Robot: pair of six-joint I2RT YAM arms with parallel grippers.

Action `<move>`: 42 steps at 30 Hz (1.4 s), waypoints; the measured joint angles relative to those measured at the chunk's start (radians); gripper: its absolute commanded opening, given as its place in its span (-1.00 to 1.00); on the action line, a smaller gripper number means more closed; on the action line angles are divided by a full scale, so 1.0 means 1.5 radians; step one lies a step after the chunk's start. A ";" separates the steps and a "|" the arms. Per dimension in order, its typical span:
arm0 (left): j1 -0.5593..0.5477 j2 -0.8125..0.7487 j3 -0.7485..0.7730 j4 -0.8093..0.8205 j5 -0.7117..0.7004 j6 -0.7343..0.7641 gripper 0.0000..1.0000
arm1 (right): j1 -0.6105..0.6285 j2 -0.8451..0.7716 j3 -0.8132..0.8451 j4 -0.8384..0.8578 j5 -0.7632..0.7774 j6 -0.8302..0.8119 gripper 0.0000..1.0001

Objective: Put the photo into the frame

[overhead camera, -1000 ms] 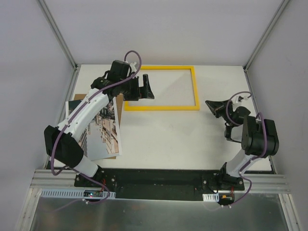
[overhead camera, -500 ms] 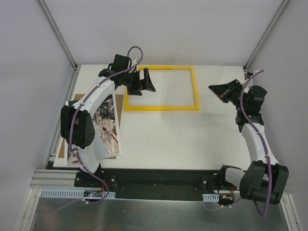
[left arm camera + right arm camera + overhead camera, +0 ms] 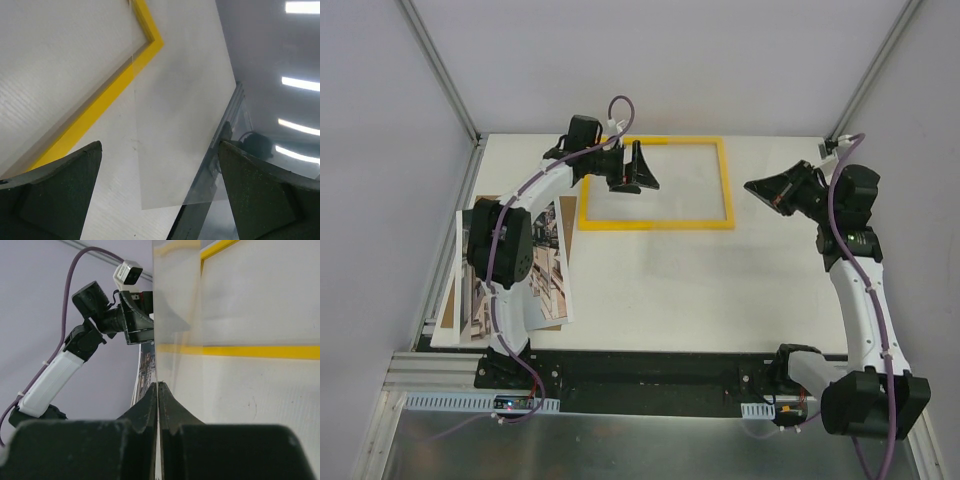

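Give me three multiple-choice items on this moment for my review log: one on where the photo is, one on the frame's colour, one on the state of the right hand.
1. Where is the photo relative to the frame?
A. inside it
B. outside it, by the left edge of the table
C. leaning upright on it

2. What colour is the frame's upward face?
A. red
B. yellow
C. blue

3. What state is the right hand in?
A. shut on a clear sheet
B. open and empty
C. shut on the photo

Answers:
1 B: the top view shows the photo lying flat at the left, apart from the frame.
2 B: all four rails show bright yellow.
3 A: in the right wrist view the fingers press together on the sheet's edge.
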 measured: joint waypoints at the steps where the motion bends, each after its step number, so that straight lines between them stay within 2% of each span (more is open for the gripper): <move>1: 0.001 0.010 0.003 0.018 0.015 -0.001 0.98 | 0.002 -0.004 0.007 -0.011 -0.002 -0.001 -0.99; 6: 0.013 0.046 -0.002 0.109 0.081 -0.027 0.98 | 0.009 -0.023 0.032 -0.045 -0.011 -0.002 -0.99; 13: 0.022 0.050 -0.057 0.267 0.151 -0.112 0.98 | 0.028 -0.027 0.041 -0.055 -0.015 0.004 -0.99; 29: 0.026 0.055 -0.142 0.525 0.230 -0.272 0.98 | 0.066 -0.015 0.091 -0.065 -0.021 0.025 -0.99; 32: 0.026 0.055 -0.163 0.587 0.242 -0.318 0.92 | 0.066 -0.003 0.102 -0.064 -0.023 0.026 -0.99; 38: 0.026 0.052 -0.219 0.710 0.258 -0.408 0.61 | 0.063 0.017 0.122 -0.064 -0.036 0.026 -0.99; 42: 0.026 0.045 -0.241 0.783 0.260 -0.466 0.49 | 0.046 0.023 0.125 -0.062 -0.054 0.026 -0.99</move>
